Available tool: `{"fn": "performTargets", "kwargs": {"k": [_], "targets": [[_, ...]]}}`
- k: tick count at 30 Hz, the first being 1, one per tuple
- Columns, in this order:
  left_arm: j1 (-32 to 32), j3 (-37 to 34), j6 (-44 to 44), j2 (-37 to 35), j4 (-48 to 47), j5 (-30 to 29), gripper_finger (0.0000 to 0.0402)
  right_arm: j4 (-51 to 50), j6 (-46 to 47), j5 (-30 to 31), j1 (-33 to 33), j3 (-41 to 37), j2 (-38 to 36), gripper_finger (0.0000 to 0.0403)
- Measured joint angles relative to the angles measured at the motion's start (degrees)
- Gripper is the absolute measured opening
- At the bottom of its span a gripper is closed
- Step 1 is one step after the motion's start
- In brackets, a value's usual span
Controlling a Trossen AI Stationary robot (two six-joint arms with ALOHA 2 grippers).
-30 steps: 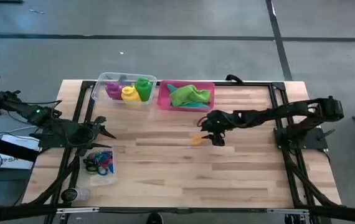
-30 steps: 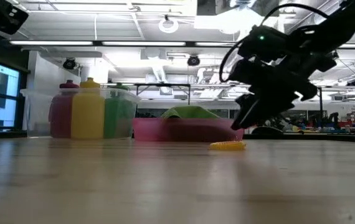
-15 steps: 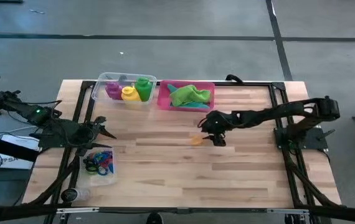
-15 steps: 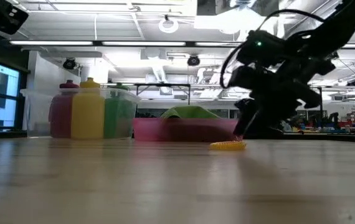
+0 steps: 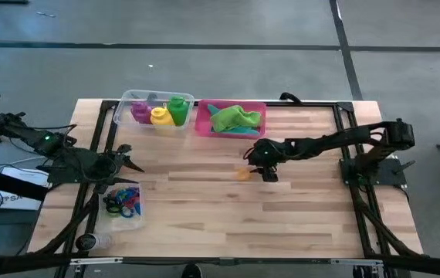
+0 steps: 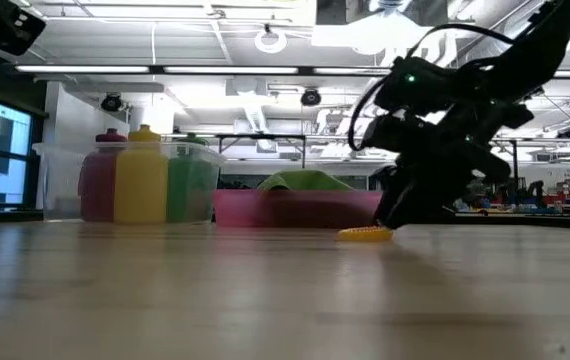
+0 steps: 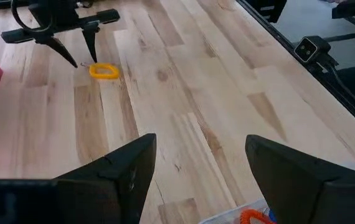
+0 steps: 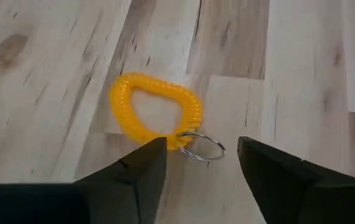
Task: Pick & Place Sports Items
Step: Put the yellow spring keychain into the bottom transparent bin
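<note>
2 black cabled arms, green LEDs

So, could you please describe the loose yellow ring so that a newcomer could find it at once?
On the wooden table, look just in front of the pink tray, under the right gripper. The yellow coil ring lies alone on bare wood with a small metal keyring attached; the other rings sit in a clear tub.

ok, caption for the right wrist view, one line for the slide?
Right end effector open above a yellow coil ring and its metal key ring on the wooden table.
</note>
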Motion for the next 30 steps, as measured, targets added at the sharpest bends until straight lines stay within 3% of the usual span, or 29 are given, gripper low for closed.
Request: {"fn": "performTargets", "kwargs": {"k": [22,30], "targets": [[0.0,0.0,0.0,0.0,0.0,0.0,0.0199,-0.7,1.3,-1.4,3.7,0.0,0.0,0.0003],[0.0,0.0,-0.3,0.0,0.0,0.0,0.0199,0.9,7.1,-1.7,5.2,0.0,-0.4,0.0001]]}}
